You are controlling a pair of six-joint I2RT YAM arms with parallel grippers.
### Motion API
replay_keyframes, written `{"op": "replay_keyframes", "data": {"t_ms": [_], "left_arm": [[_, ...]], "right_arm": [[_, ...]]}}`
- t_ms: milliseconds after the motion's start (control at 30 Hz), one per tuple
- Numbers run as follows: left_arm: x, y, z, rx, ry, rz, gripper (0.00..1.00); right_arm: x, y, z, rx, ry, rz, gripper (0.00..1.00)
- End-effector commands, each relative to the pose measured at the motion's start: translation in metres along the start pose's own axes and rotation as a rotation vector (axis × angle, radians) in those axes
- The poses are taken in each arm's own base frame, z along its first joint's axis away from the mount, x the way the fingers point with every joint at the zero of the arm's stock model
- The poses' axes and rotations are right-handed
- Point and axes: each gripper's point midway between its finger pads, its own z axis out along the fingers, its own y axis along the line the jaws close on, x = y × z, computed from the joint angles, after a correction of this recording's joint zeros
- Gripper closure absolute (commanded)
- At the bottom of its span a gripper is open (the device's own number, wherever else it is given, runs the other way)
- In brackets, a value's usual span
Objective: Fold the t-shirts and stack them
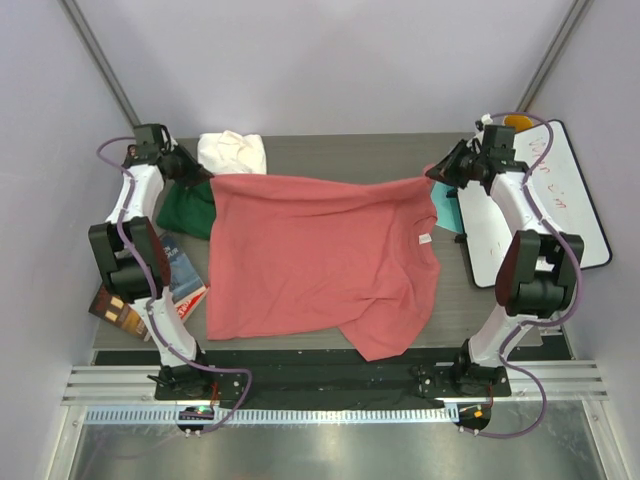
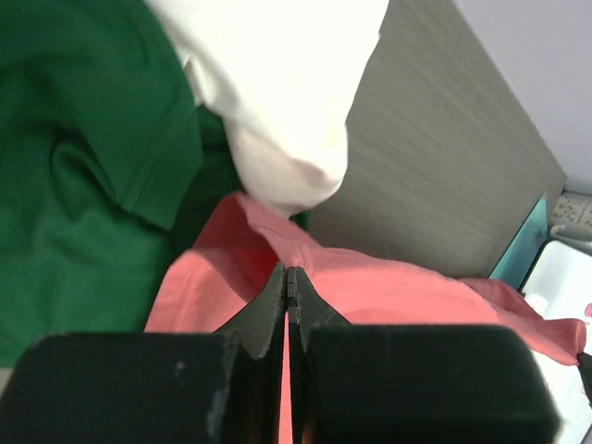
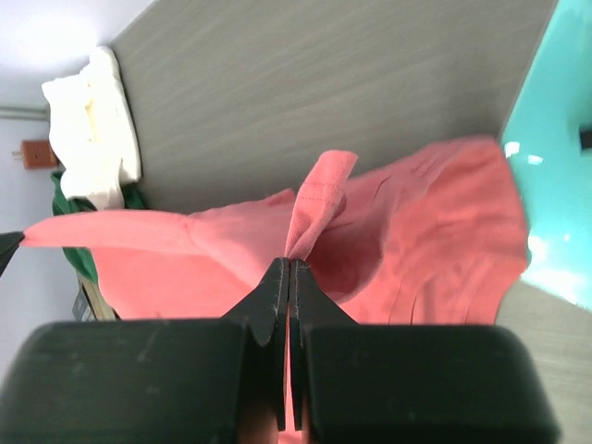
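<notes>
The salmon-pink t-shirt (image 1: 310, 255) is spread over the middle of the table (image 1: 330, 150). Its far edge is held up and stretched from left to right between the two grippers. The small white neck label (image 1: 424, 240) sits at the right edge, so the collar seems to point right and the long axis to run across the table, but the folds make this not sure. The left gripper (image 2: 289, 282) is closed on a pinch of pink cloth, and the right gripper (image 3: 289, 273) is closed on another corner. Only the top view shows the whole shirt, the books (image 1: 185, 275) and the whiteboard (image 1: 550, 200). The left wrist view shows closely the dark green t-shirt (image 2: 83, 166) touching the pink one, with the cream-white t-shirt (image 2: 277, 92) against it.
</notes>
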Motion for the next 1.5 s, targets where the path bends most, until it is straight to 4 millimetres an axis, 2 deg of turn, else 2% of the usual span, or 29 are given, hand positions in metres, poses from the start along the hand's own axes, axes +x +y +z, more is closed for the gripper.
{"op": "replay_keyframes", "data": {"t_ms": [0,67,233,367,467,533,567,600,633,667,733,767,800,833,967,1067,1167,1333,1467], "left_arm": [[0.026,-0.005,-0.024,0.018,0.04,-0.002,1.0],[0.031,-0.002,-0.035,0.0,0.027,0.004,1.0],[0.061,0.011,-0.05,-0.056,0.114,0.005,1.0],[0.063,0.002,-0.071,-0.042,0.09,0.043,1.0],[0.061,-0.013,-0.088,-0.006,0.063,0.052,1.0],[0.067,-0.019,-0.099,-0.004,0.062,0.048,1.0],[0.076,-0.019,-0.1,-0.015,0.078,0.049,1.0],[0.081,-0.011,-0.105,-0.071,0.067,0.047,1.0],[0.086,-0.007,-0.106,-0.093,0.066,0.042,1.0],[0.103,0.005,-0.101,-0.127,0.095,-0.002,1.0],[0.11,0.01,-0.101,-0.123,0.077,-0.047,1.0],[0.124,0.023,-0.096,-0.146,0.098,-0.082,1.0],[0.122,0.023,-0.092,-0.138,0.07,-0.123,1.0],[0.13,0.032,-0.088,-0.157,0.078,-0.147,1.0],[0.132,0.052,-0.077,-0.261,0.087,-0.191,1.0],[0.125,0.063,-0.072,-0.349,0.096,-0.197,1.0],[0.113,0.067,-0.071,-0.411,0.074,-0.207,1.0],[0.101,0.073,-0.071,-0.485,0.054,-0.213,1.0],[0.112,0.082,-0.076,-0.533,0.105,-0.206,1.0]], "right_arm": [[0.015,0.017,-0.031,-0.04,-0.021,-0.028,0.99],[0.027,0.01,-0.035,-0.019,-0.013,-0.024,0.99],[0.04,0.011,-0.05,-0.014,-0.01,-0.027,0.99],[0.06,0.002,-0.051,0.001,0.021,-0.015,0.99],[0.071,-0.003,-0.053,0.009,0.037,-0.005,0.99],[0.077,-0.007,-0.053,0.02,0.049,-0.001,0.99],[0.081,-0.011,-0.053,0.03,0.057,0.004,0.99],[0.085,-0.013,-0.053,0.038,0.065,0.007,0.99],[0.089,-0.017,-0.053,0.048,0.073,0.012,0.99],[0.091,-0.019,-0.053,0.054,0.072,0.014,0.99],[0.094,-0.022,-0.053,0.065,0.075,0.022,0.99],[0.094,-0.023,-0.053,0.068,0.077,0.026,0.99],[0.096,-0.024,-0.051,0.073,0.081,0.029,0.99],[0.097,-0.024,-0.05,0.074,0.084,0.031,0.99],[0.099,-0.024,-0.048,0.073,0.094,0.045,0.99],[0.1,-0.021,-0.049,0.068,0.094,0.045,0.99],[0.102,-0.02,-0.051,0.065,0.093,0.041,0.99],[0.119,-0.027,-0.051,0.072,0.135,0.053,0.99],[0.13,-0.036,-0.053,0.097,0.153,0.048,0.99]]}}
